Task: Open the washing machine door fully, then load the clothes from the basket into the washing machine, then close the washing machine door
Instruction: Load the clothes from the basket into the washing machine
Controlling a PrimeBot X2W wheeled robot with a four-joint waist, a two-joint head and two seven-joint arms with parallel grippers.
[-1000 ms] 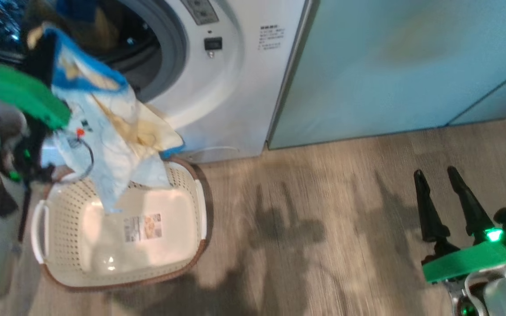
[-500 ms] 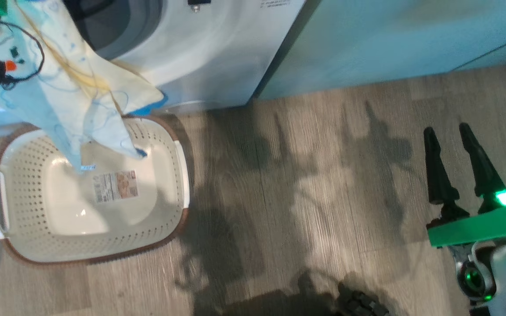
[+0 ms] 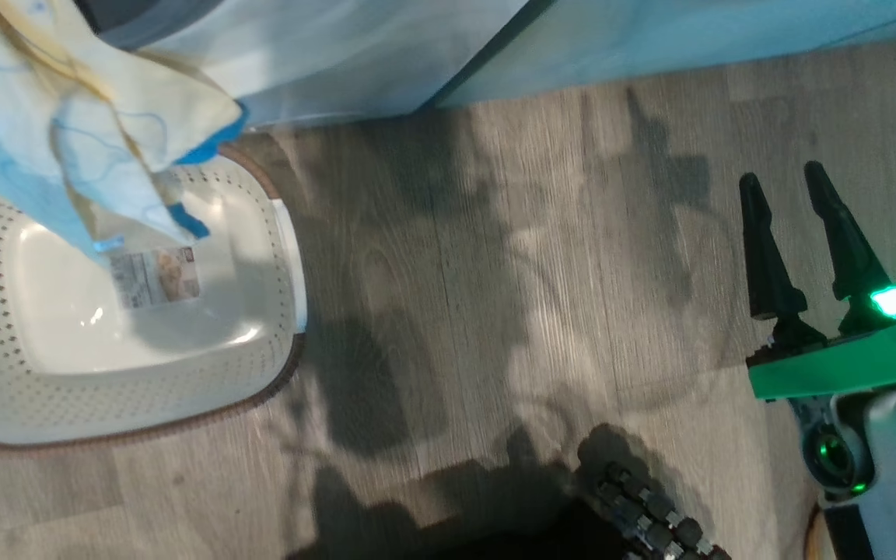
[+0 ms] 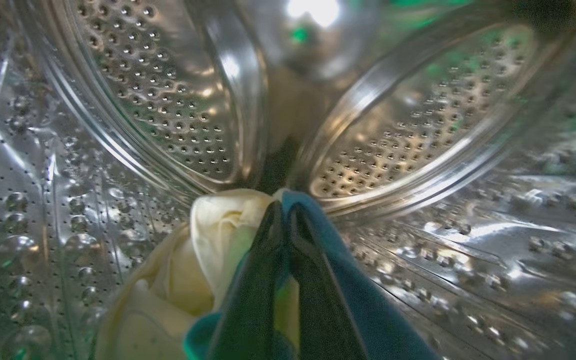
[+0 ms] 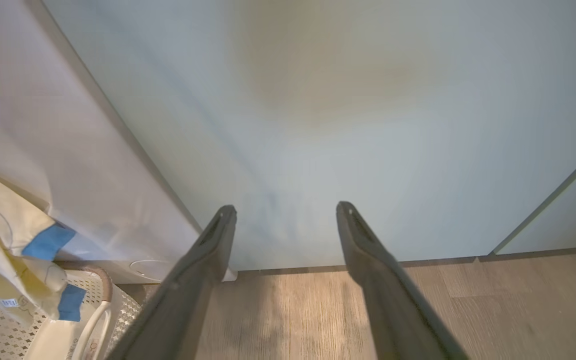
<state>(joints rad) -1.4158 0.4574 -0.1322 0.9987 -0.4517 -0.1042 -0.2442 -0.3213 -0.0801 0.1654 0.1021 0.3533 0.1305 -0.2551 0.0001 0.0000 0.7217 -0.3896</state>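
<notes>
In the left wrist view my left gripper (image 4: 283, 212) is shut on the clothes (image 4: 208, 235), a cream garment with blue trim, deep inside the perforated steel drum (image 4: 168, 100). In the head view the rest of the clothes (image 3: 67, 117) hangs from the top left corner, over the white perforated basket (image 3: 261, 327) with its brown rim and bottom label. The white washing machine (image 3: 323, 54) front stands just behind the basket. My right gripper (image 3: 781, 175) is open and holds nothing, low over the floor at the right, far from the basket. The washing machine door is out of view.
A pale green cabinet (image 3: 689, 31) stands right of the machine, and my right gripper (image 5: 285, 207) points at this cabinet (image 5: 343, 100). Wood-look floor (image 3: 495, 272) lies between basket and right arm. A dark part of my base (image 3: 650, 521) shows at the bottom edge.
The head camera has tilted down, so the machine, basket and garment slide up and left in the picture. The garment still trails over the basket. The right gripper stays open but has moved lower and sideways.
</notes>
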